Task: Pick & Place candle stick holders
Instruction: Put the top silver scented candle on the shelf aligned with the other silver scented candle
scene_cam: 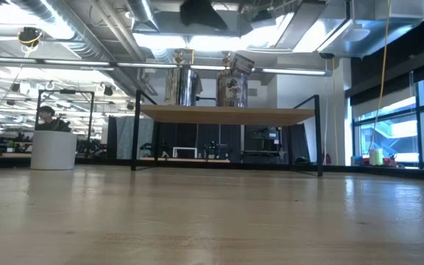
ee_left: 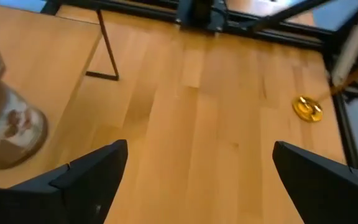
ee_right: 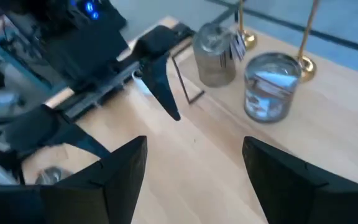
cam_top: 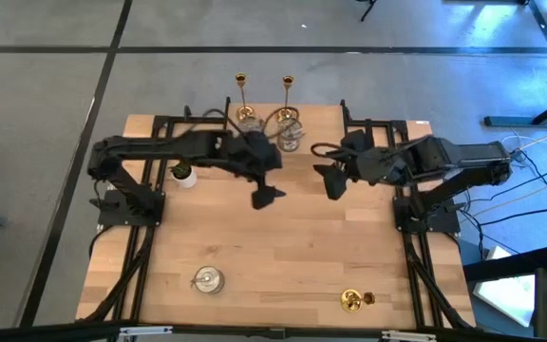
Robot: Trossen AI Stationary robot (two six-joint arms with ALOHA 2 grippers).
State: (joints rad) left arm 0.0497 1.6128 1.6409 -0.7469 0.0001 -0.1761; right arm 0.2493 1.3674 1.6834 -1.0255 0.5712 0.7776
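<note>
Two gold candle stick holders (cam_top: 240, 84) (cam_top: 287, 87) stand upright on their round bases at the table's far edge. Just in front of them stand two squat silvery-glass holders (cam_top: 246, 119) (cam_top: 291, 133). A third silvery one (cam_top: 207, 280) and a third gold one (cam_top: 354, 300) lie near the table's front edge. My left gripper (cam_top: 269, 180) hovers open over the table's middle, with nothing between its fingers (ee_left: 92, 180). My right gripper (cam_top: 331, 173) hovers open opposite it, also with nothing in it (ee_right: 194, 162). Both are near the far silvery holders (ee_right: 269, 84) without touching them.
A small white pot with a green plant (cam_top: 183, 174) stands at the left, beside my left arm. A thin black bracket (ee_right: 188, 81) stands on the table by the far holders. Black rails (cam_top: 416, 247) run along both table sides. Bare wood (cam_top: 283, 247) lies between the grippers and the front edge.
</note>
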